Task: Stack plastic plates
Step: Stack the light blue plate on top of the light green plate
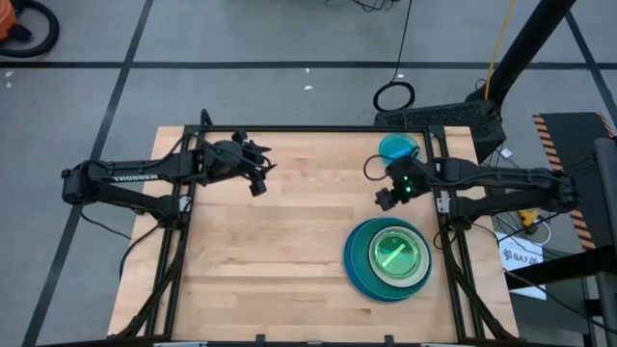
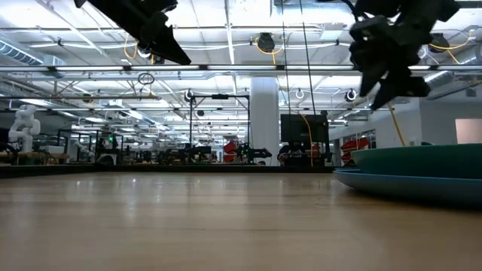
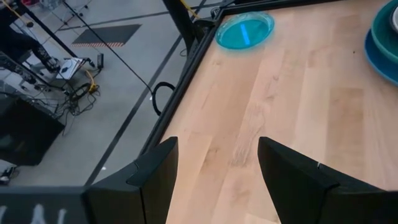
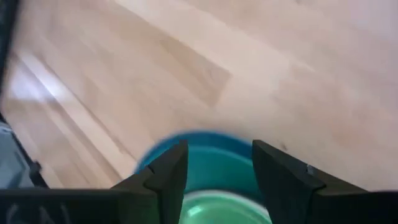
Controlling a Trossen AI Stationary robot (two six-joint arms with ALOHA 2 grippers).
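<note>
At about four o'clock on the table [image 1: 270,241] sits the stack [image 1: 388,256]: blue and teal large plates with a white and a green one on top. One cyan plate [image 1: 397,146] lies apart at one o'clock, seemingly the last to add. The right gripper [image 1: 389,197] hangs between them, jaws part open and empty. The left gripper [image 1: 256,179] waits at eleven o'clock, also part open and empty.

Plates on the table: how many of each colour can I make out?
Blue plate, bottom of the stack: 1
Teal plate, on it: 1
White plate, under the green one: 1
Lime green plate, topmost: 1
Translucent cyan plate, alone at the far edge: 1
Total visible: 5
</note>
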